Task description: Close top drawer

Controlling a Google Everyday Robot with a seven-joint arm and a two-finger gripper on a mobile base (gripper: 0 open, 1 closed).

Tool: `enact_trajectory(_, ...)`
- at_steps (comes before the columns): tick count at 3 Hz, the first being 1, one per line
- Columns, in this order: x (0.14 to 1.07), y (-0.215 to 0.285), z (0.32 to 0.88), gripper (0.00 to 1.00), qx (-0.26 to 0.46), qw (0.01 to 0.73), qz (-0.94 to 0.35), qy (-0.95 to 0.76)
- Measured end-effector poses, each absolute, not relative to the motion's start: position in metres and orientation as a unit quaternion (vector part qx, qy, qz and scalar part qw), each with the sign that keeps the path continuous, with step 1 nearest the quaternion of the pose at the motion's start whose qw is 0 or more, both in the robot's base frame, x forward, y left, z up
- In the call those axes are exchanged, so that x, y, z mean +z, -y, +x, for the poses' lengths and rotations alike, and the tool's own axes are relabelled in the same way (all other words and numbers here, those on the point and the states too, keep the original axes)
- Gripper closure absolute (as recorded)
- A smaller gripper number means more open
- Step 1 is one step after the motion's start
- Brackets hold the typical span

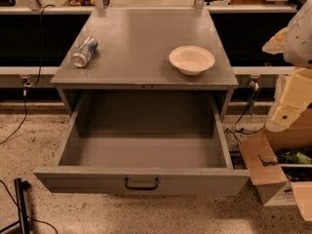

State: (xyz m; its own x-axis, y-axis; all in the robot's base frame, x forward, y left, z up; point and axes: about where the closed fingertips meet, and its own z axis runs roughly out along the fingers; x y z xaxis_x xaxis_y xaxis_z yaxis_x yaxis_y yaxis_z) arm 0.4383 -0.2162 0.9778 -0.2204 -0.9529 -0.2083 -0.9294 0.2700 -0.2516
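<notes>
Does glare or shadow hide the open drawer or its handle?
Camera view: warm, dim light; the deep grey metal top drawer stands open, its back wall shaded, dark bar handle readable; mild sheen on the round white bowl; the cream tool sits at the right edge, brightly lit.

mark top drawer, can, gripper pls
top drawer (97, 180): camera view, front panel, left of its handle.
can (85, 51): camera view, middle of its side.
gripper (287, 108): camera view, right edge, on its pale lower part.
</notes>
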Motion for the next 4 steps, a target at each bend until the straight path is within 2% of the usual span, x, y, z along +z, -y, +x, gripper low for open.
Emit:
enact_trajectory(1, 0.978, 0.216, 0.438, 0.0, -0.036, 0.161, -0.603, -0.78)
enact_trajectory(3, 0.87, 0.193, 0.444, 0.0, 0.009, 0.131, -0.615, -0.778)
enact_trajectory(4, 0.817, 0.166, 0.43, 0.18, 0.038, 0.16, -0.636, -0.754)
